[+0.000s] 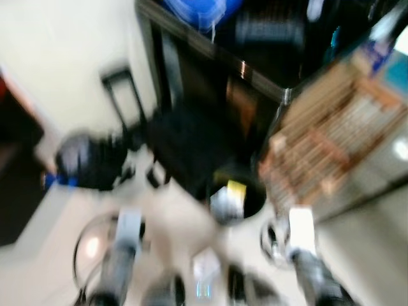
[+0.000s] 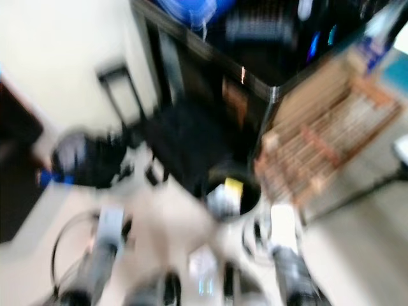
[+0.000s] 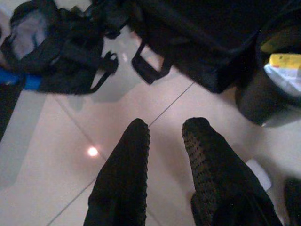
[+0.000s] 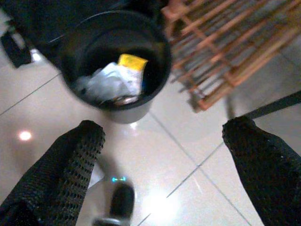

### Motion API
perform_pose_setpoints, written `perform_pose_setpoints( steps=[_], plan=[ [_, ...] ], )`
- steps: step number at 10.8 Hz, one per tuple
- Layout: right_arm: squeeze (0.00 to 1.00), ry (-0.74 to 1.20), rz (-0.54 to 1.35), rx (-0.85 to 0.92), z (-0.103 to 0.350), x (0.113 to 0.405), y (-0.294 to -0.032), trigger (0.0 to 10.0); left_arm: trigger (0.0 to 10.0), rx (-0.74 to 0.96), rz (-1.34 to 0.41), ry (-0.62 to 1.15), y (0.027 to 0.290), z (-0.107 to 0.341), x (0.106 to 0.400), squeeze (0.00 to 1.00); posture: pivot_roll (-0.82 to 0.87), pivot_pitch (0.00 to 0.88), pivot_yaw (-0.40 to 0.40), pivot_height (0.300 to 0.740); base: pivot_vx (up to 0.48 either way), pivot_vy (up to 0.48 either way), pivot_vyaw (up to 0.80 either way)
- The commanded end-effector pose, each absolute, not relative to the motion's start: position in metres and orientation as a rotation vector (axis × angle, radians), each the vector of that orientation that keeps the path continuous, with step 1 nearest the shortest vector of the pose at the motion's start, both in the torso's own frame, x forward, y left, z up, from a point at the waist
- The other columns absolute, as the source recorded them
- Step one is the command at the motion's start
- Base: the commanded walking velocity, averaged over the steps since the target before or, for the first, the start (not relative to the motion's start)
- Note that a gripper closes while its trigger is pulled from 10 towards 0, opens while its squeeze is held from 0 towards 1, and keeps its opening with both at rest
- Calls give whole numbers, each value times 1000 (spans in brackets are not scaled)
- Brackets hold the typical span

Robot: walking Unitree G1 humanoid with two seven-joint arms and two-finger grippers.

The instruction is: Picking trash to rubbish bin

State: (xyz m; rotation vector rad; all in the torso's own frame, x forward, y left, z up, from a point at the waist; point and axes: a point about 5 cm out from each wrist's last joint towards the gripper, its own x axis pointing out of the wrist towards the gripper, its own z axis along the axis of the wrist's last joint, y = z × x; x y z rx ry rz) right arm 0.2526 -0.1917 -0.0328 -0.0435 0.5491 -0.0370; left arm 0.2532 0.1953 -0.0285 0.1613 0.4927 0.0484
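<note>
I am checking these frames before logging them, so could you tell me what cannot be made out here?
- Head views: motion blur smears everything; the small pale item on the floor cannot be identified.
- Rubbish bin: its contents are a white and yellow heap, otherwise unreadable.
- Left wrist view: the bin is cut off by the edge.
- Black bag: contents hidden.
- Right gripper open; left gripper slightly apart.

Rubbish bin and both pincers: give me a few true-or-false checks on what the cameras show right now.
1. The rubbish bin already holds trash, including a yellow piece. True.
2. The right pincer is shut on a piece of trash. False: its fingers stand wide apart with nothing between them.
3. The wooden rack lies beside the bin. True.
4. The bin is white. False: it is black.
5. The left pincer hangs over a carpet. False: it hangs over pale floor tiles, fingers slightly apart, near a black bag.
</note>
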Motion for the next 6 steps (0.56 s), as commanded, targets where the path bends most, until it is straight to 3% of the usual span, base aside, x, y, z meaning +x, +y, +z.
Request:
perform_pose_setpoints(
  steps=[1, 6],
  plan=[
    [0, 571, -33, -46, -36, 249, -191, 10000, 10000, 158, 55, 549, 198, -39, 240, 0, -11, 227, 48, 740, -326, 0, 0],
    [0, 572, -35, -36, -37, 248, -192, 10000, 10000, 157, 56, 549, 197, -39, 241, 0, -10, 238, 45, 740, -324, 0, 0]
  ],
)
